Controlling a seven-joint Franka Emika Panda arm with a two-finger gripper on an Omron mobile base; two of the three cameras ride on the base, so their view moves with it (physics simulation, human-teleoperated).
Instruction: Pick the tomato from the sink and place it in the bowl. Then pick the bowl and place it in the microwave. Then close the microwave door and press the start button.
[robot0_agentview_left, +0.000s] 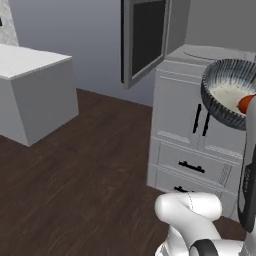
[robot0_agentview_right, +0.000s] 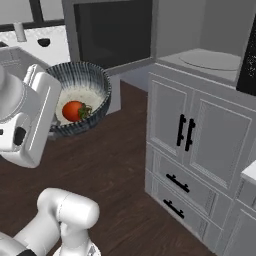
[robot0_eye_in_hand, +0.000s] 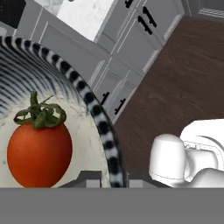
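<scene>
Tomato (robot0_agentview_right: 74, 110) already lies inside the bowl (robot0_agentview_right: 97, 82), on the pale speckled floor of it, green stem showing, so the first step reads as done. The bowl itself hangs in the air above the dark wood floor (robot0_agentview_left: 75, 165), clear of any counter, tilted with its mouth toward the right base camera; the second step looks under way, the bowl in carriage. Gripper (robot0_eye_in_hand: 114, 177) sits at the striped rim in the hand view, a dark finger tip to each side of the wall, so the jaws appear closed narrowly on the bowl's rim. Still to do, by judgement: set the bowl in the microwave (robot0_agentview_right: 207, 60), shut the door, press start. Microwave door (robot0_agentview_left: 145, 37) stands swung open toward the room, dark glass facing out in the left base view; the pale interior with its round turntable shows above the grey cabinet (robot0_agentview_right: 192, 140) with black handles. Room for moving: open floor lies between the bowl and the cabinet front, nothing standing in it. Edges to mind are the open door panel, which juts out beside the likely approach path, and the lower lip of the microwave opening, which the bowl's underside must clear. The tilt looks risky for the loose tomato. A white island counter (robot0_agentview_left: 35, 65) stands well apart.
</scene>
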